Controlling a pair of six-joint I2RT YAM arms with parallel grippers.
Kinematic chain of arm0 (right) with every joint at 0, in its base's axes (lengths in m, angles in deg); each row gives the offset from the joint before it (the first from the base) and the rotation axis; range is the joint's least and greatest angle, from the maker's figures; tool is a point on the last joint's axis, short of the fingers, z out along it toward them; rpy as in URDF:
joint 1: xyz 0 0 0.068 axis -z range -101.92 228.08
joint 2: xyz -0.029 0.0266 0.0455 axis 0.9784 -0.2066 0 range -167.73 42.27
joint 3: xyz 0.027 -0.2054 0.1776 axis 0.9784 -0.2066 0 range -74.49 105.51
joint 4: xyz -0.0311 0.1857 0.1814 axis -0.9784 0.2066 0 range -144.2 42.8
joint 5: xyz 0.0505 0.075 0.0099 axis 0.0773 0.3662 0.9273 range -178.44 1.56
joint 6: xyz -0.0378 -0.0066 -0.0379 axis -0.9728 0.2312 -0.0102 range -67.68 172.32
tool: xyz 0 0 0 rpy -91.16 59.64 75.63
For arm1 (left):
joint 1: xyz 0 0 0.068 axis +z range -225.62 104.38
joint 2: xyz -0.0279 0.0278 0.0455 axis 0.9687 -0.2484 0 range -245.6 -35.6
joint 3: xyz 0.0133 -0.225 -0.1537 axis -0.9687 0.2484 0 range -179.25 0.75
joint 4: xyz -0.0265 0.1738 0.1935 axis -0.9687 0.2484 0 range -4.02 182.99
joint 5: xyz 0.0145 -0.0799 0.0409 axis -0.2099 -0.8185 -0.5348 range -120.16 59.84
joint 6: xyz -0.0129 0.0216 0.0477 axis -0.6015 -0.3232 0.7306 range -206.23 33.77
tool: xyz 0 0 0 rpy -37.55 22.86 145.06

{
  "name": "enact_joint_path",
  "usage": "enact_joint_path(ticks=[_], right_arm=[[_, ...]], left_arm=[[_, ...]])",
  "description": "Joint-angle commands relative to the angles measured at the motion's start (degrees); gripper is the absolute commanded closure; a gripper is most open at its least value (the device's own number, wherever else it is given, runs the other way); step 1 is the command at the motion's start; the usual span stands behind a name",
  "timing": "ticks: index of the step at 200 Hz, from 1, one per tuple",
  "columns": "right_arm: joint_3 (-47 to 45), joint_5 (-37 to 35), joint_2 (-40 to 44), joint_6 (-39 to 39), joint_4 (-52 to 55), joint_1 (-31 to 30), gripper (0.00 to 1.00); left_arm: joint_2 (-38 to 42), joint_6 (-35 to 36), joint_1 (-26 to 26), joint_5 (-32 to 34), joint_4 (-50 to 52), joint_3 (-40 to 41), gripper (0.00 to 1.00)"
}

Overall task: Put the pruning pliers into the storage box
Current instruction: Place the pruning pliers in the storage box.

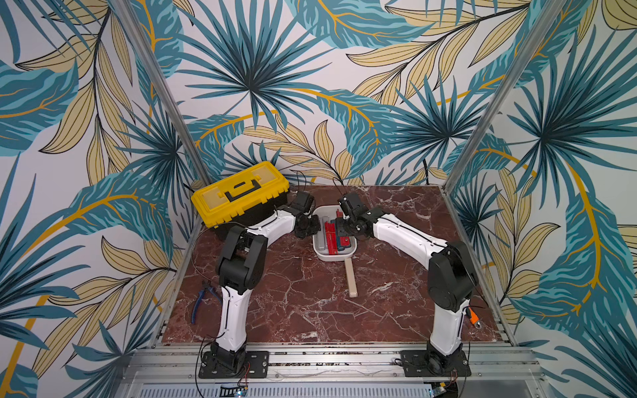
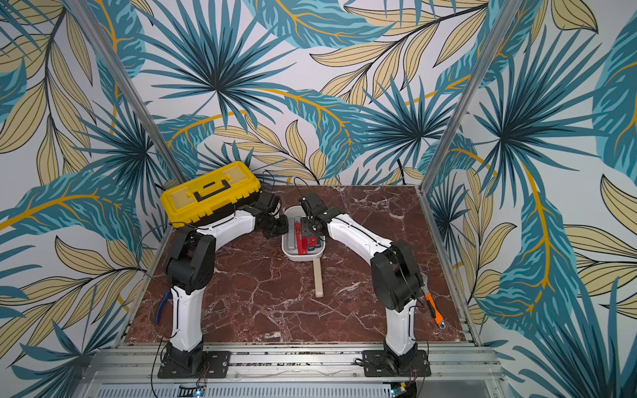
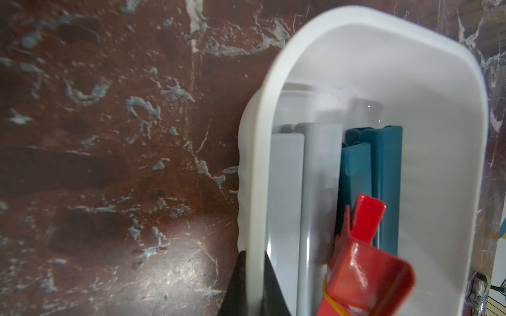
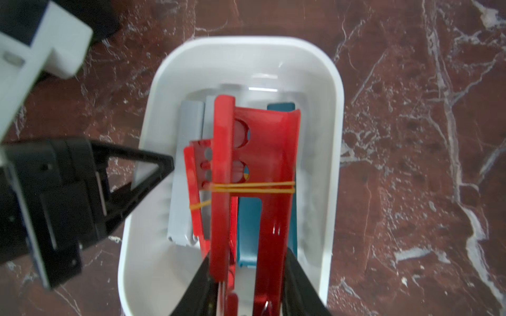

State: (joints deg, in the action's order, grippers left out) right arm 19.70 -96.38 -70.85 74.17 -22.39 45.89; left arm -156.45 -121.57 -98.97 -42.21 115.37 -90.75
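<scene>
The white storage box (image 1: 336,257) (image 2: 303,256) stands mid-table. My left gripper (image 3: 254,287) (image 1: 312,224) is shut on the box's left wall (image 3: 254,191), one finger inside and one outside. My right gripper (image 4: 249,260) (image 1: 341,227) is shut on red pruning pliers (image 4: 273,164) bound with a yellow rubber band, holding them lengthwise over the box. Inside lie grey pliers (image 3: 287,191) (image 4: 183,177), teal pliers (image 3: 386,177) (image 4: 247,232) and another red pair (image 4: 197,191). Beige pliers (image 1: 351,277) (image 2: 319,277) lie on the table just in front of the box.
A yellow toolbox (image 1: 241,194) (image 2: 210,194) sits at the back left, close behind my left arm. Blue-handled cutters (image 1: 203,303) lie near the left edge. An orange-handled wrench (image 2: 434,310) lies by the right arm's base. The tabletop is red marble.
</scene>
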Motion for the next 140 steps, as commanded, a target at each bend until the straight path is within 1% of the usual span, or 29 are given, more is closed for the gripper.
enact_joint_path(ticks=[1,37,86,140], right_arm=[[3.6,1.6,-3.3,-2.1,2.3,0.7,0.70],[3.7,3.4,-6.4,-1.3,-0.7,1.8,0.69],[8.6,5.6,-10.0,-0.5,2.1,2.1,0.70],[3.3,4.5,-7.4,0.1,2.1,2.0,0.70]], left_arm=[[4.4,0.0,-0.3,-3.0,-2.1,-3.0,1.00],[4.4,-0.3,-0.4,-2.9,-2.1,-2.9,1.00],[4.4,0.0,-0.5,-2.7,-1.8,-3.4,1.00],[4.1,-0.2,-0.5,-2.9,-2.3,-3.4,1.00]])
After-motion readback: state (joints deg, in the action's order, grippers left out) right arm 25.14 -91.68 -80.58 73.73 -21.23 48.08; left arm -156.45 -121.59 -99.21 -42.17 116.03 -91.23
